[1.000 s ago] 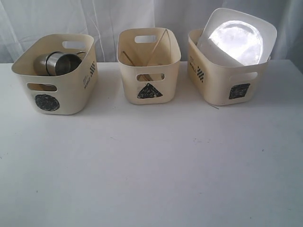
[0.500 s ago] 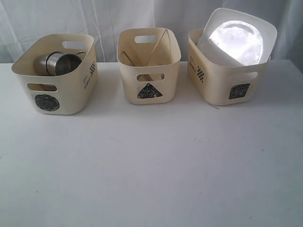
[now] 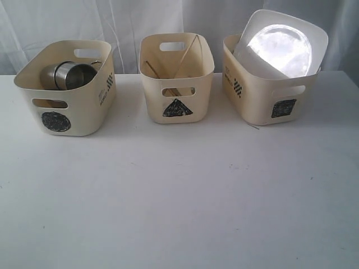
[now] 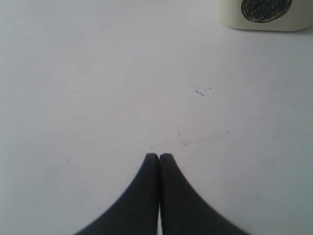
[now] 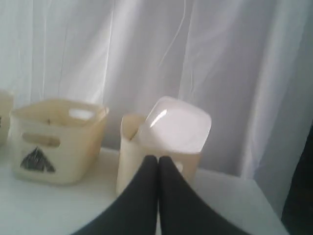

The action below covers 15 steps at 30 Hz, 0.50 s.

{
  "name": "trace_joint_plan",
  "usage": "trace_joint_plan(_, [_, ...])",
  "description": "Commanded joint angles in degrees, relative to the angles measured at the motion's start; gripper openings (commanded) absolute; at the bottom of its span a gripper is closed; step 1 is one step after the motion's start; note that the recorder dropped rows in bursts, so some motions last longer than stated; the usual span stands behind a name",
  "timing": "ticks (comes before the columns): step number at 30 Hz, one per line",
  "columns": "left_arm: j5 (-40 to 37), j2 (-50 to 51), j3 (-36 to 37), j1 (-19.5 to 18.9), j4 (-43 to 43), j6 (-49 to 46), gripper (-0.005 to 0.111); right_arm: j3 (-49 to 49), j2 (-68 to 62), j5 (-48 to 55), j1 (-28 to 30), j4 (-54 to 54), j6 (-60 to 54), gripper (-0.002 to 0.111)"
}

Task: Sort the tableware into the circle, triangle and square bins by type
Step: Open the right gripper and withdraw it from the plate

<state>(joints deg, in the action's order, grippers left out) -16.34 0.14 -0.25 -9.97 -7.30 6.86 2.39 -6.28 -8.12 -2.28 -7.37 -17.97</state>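
1. White curtains (image 3: pixel 56 22) hang behind a white counter (image 3: pixel 179 196), where we see three cream bins standing in a row, each apart from the next.
2. On the left of the exterior view we find the circle bin (image 3: pixel 84 115), with a steel mug (image 3: pixel 70 74) lying on its side inside it.
3. In the middle we find the triangle bin (image 3: pixel 154 95). Wooden chopsticks (image 3: pixel 188 53) lean inside it, and one reaches up to the rim.
4. On the right we find the square bin (image 3: pixel 255 98). A large white square plate (image 3: pixel 280 47) stands tilted in it, rising well above the rim, and its round middle shines.
5. We cannot tell what else lies deeper in the bins.
6. We see the left jaws pressed together at the tips and holding nothing, over bare counter, with the circle bin near.
7. We see the right jaws likewise closed and empty. They are raised and face the square bin and its plate, with the triangle bin beside it.
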Motion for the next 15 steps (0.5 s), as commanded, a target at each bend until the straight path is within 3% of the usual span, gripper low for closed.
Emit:
trace_joint_plan(1, [0.18,-0.14,0.25,0.36,-0.08,0.20,0.000,-2.39,6.28,17.72,0.75,7.37,3.85,0.000])
trace_joint_plan(4, [0.12,-0.14,0.25,0.36,-1.03,0.20,0.000,-2.39,6.28,28.24,1.24,11.42,20.07,0.000])
trace_joint_plan(15, [0.13,-0.14,0.25,0.36,-1.03,0.20,0.000,-2.39,6.28,28.14,1.24,11.59,19.42,0.000])
